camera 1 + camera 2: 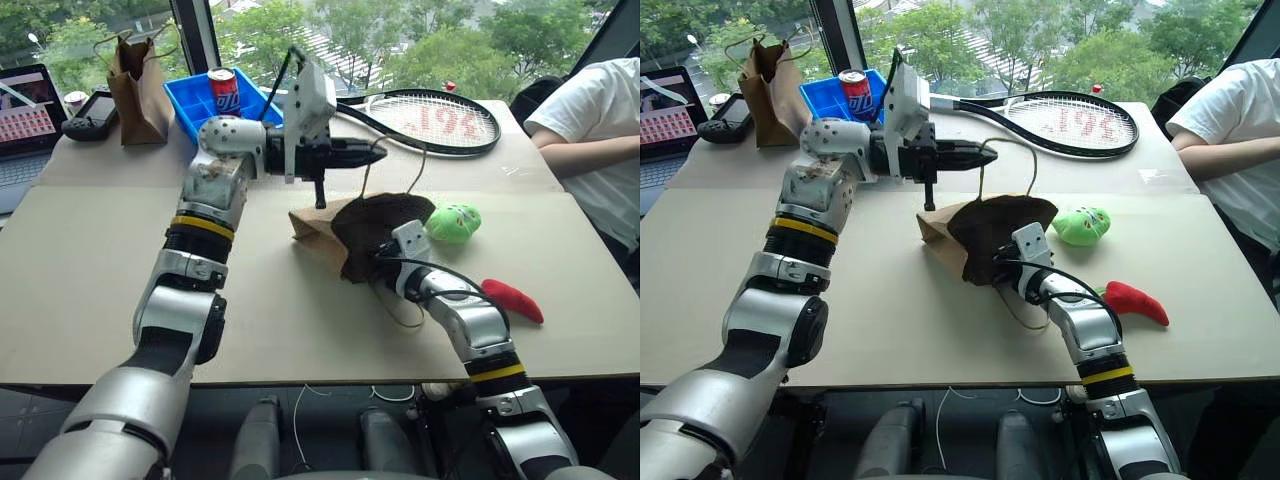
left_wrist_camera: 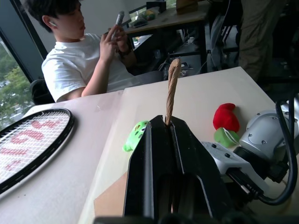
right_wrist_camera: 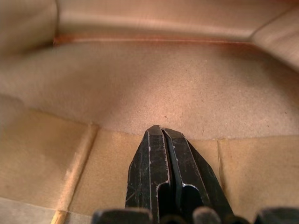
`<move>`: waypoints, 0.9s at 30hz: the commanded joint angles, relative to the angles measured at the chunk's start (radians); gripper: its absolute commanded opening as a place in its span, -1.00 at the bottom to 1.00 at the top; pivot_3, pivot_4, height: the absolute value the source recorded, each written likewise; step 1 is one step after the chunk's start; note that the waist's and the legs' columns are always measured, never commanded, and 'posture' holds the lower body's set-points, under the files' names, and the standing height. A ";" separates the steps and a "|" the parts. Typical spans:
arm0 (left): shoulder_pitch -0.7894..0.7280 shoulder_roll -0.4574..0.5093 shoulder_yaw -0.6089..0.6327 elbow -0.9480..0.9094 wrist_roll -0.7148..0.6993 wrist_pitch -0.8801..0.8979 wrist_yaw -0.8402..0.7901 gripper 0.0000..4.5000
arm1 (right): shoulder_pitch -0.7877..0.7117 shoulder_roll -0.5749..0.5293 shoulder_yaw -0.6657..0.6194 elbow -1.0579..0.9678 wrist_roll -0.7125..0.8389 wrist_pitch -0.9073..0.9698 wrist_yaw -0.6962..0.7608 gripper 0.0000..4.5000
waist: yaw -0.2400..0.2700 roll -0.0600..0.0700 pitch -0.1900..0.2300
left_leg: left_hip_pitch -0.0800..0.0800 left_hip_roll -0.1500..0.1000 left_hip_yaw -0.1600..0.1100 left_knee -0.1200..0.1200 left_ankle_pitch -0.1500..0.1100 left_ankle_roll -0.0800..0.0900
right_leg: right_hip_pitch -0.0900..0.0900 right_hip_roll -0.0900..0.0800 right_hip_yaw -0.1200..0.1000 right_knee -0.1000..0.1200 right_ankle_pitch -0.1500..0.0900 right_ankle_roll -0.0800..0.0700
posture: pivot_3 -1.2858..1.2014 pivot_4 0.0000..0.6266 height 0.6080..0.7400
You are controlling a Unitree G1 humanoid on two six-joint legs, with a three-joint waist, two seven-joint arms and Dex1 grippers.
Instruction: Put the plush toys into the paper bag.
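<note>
My left gripper, fingers pressed together, pinches a twisted paper loop handle of the paper bag and holds it up above the table, pointing level toward my right. My right gripper, its fingers closed with nothing between them, reaches inside the bag's dark open mouth, the brown paper wall right in front of its tips. The bag lies on its side at the table's middle, mouth facing me and to my right. Just beside the bag on my right sits the light green plush toy; nearer me, apart from it, lies the red chili-shaped plush toy, both on the tabletop outside the bag. Farther back lie a tennis racket, a blue tray holding a red can, and a smaller brown bag. A person in a white shirt sits at the table's right edge.
</note>
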 commanded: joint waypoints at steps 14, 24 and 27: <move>-0.073 0.134 -0.007 -0.222 0.010 0.015 0.075 -1.00 | 0.026 -0.004 0.042 -0.037 -0.096 0.003 0.066 -0.98 | -0.003 0.000 0.000 | 0.002 0.000 0.000 -0.001 0.000 0.000 | 0.000 0.000 0.000 0.001 0.000 0.000 | 0.03 -0.52 1.00; -0.014 0.121 -0.038 -0.074 0.061 -0.107 0.112 -1.00 | 0.060 -0.025 0.026 -0.125 -0.109 0.030 0.086 -0.98 | 0.000 0.000 0.000 | 0.002 0.000 0.000 -0.001 0.000 0.000 | 0.001 0.000 0.000 0.000 0.000 0.000 | 0.03 -0.52 1.00; 0.001 0.108 -0.048 -0.046 0.072 -0.133 0.120 -1.00 | 0.067 -0.029 0.004 -0.179 -0.097 0.047 0.082 -0.98 | 0.001 0.000 0.000 | 0.002 0.000 0.000 -0.001 0.000 0.000 | 0.001 0.000 0.000 0.001 0.000 0.000 | 0.03 -0.52 1.00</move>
